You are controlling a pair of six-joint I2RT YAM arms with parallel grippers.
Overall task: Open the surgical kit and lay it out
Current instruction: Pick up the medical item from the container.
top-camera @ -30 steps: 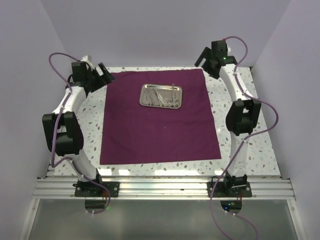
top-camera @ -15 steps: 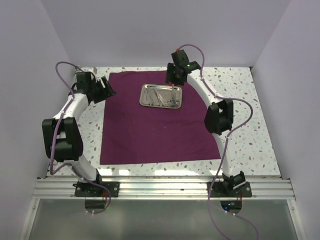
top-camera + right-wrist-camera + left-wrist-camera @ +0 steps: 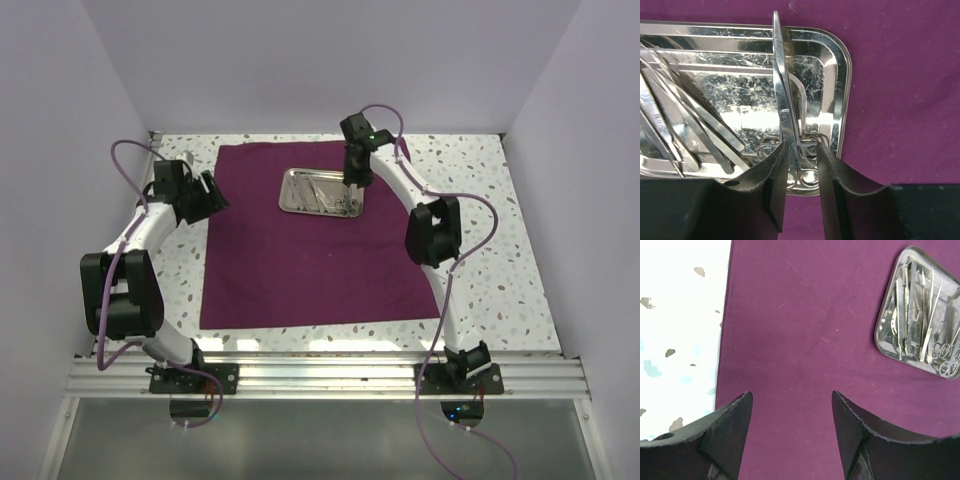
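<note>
The surgical kit lies opened out: a dark purple cloth (image 3: pixel 320 260) is spread flat, with a small steel tray (image 3: pixel 290 190) on its far half. Slim silver instruments (image 3: pixel 920 325) lie in the tray (image 3: pixel 880 335). My right gripper (image 3: pixel 801 147) hangs over the tray's right end (image 3: pixel 842 75). Its jaws stand narrow on either side of the ring-handled scissors (image 3: pixel 781 80), with a gap still showing on the right. My left gripper (image 3: pixel 792 395) is open with nothing in it, over the cloth's left part (image 3: pixel 805 330) just inside its edge.
The speckled white tabletop (image 3: pixel 480 200) shows on both sides of the cloth and behind it. Lilac walls close in the table on three sides. An aluminium rail (image 3: pixel 320 378) with both arm bases runs along the near edge.
The right arm swung from the far right corner to the tray, and its jaws have narrowed around the scissors. The left gripper moved slightly nearer and closed a little.
</note>
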